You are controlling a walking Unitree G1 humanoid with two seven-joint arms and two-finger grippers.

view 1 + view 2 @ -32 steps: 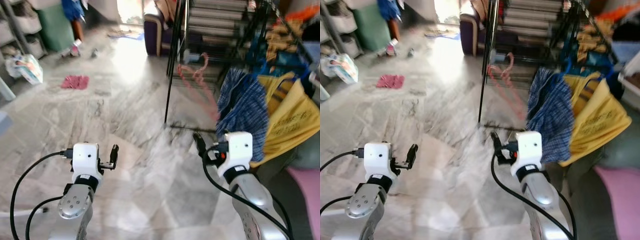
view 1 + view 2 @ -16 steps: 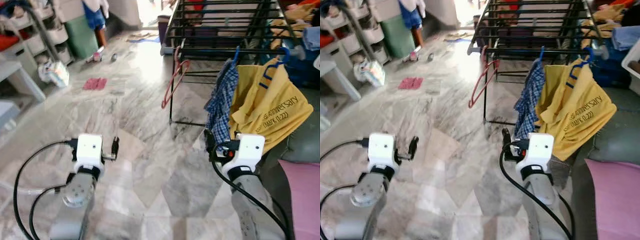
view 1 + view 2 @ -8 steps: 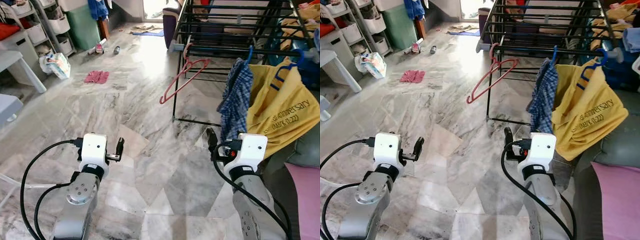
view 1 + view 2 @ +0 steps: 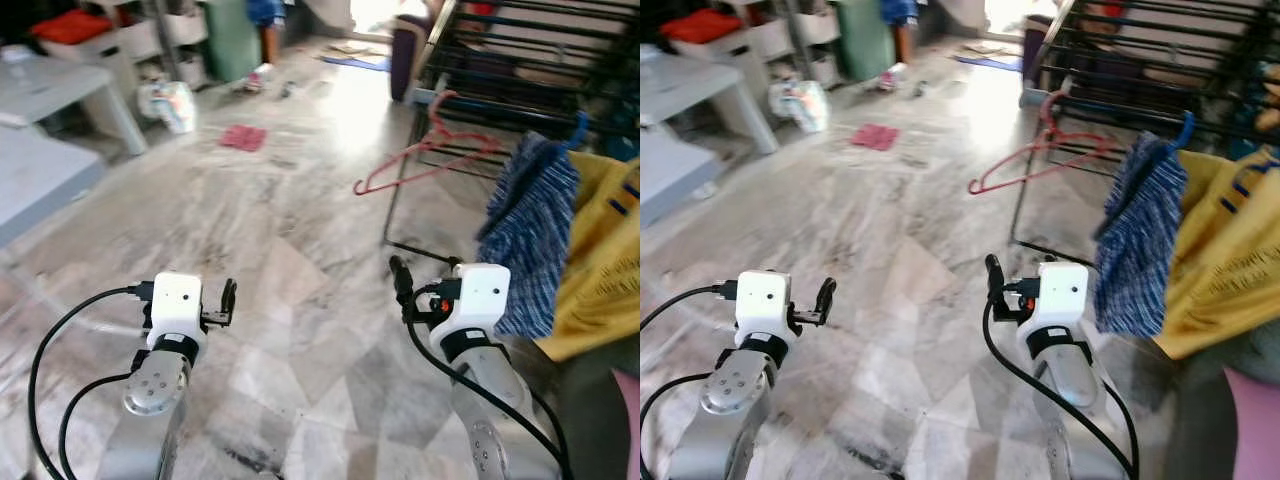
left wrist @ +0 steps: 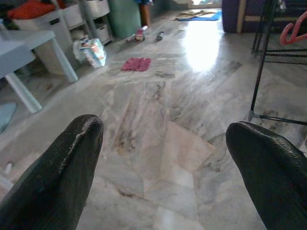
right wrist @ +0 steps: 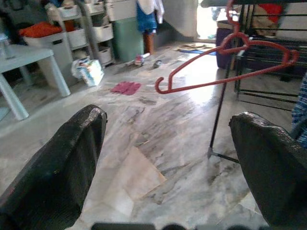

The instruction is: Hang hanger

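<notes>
A red hanger [image 4: 432, 170] hangs tilted from the near corner of a black drying rack [image 4: 520, 60], with nothing on it. The right wrist view has the red hanger [image 6: 217, 81] ahead and above, well beyond the fingers. My right gripper [image 4: 400, 280] is held low over the marble floor, short of the rack's leg, open and holding nothing. My left gripper [image 4: 228, 297] is out to the left at the same height, also open and holding nothing. A blue checked shirt [image 4: 530, 235] and a yellow shirt [image 4: 610, 260] hang on blue hangers to the right.
A grey table [image 4: 50, 90] stands at the left. Behind it are storage shelves, a plastic bag [image 4: 167, 105] and a green bin [image 4: 232, 40]. A pink cloth [image 4: 243, 137] lies on the floor. Blue and white clothes hang at the far back.
The whole picture has shifted, so the camera moved: the table now shows at the left and the rack sits further right. Both grippers keep the same open pose. The hanger stays on the rack.
</notes>
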